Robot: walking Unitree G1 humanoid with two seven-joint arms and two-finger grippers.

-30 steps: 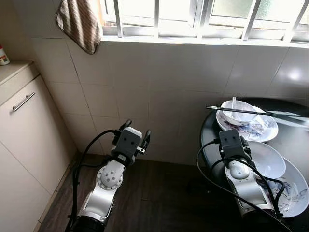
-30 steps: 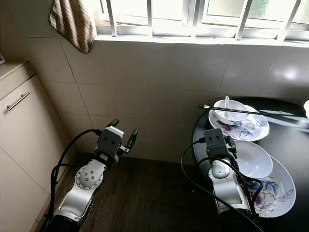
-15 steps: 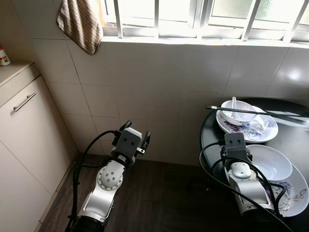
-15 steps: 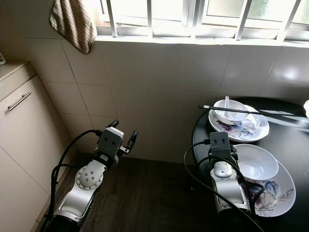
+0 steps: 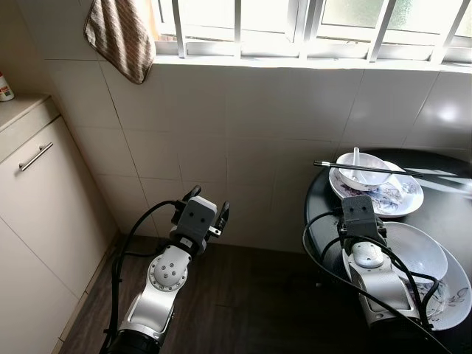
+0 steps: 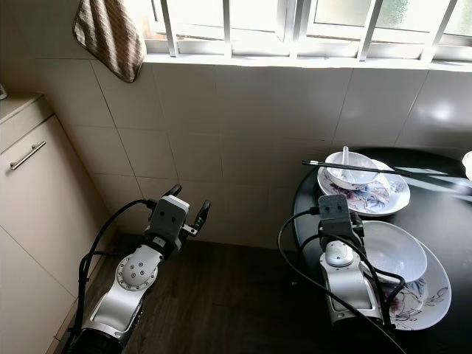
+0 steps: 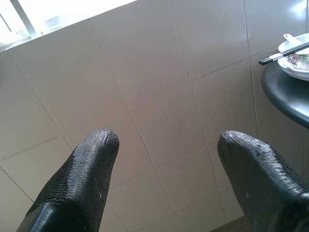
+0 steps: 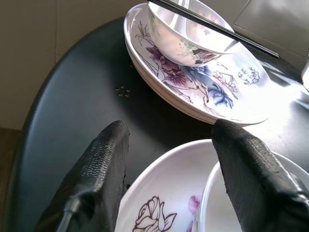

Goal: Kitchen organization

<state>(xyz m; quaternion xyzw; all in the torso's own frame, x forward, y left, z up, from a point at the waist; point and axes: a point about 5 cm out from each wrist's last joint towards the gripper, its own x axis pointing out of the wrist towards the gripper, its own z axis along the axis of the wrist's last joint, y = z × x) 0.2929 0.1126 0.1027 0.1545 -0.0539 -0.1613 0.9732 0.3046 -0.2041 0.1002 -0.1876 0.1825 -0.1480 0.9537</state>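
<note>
A round black table [image 5: 321,200] stands at the right. On its far side a flowered plate [image 5: 402,199] carries a small bowl [image 5: 363,168] with a white spoon [image 5: 357,154] in it and black chopsticks [image 5: 383,171] across its rim. Nearer me, a white bowl [image 5: 417,251] sits in another flowered plate [image 8: 159,205]. My right gripper [image 8: 171,128] is open and hovers low over the near plate's rim, pointing at the far plate, holding nothing. My left gripper [image 5: 209,198] is open and empty above the floor, facing the tiled wall.
A beige cabinet [image 5: 37,192] with a bar handle lines the left side, with a small bottle [image 5: 4,87] on top. A striped towel [image 5: 118,33] hangs from the barred window sill. Dark wood floor [image 5: 243,295] lies between cabinet and table.
My right arm has shifted slightly to the right and a little forward over the near plate. The left arm has stayed where it was.
</note>
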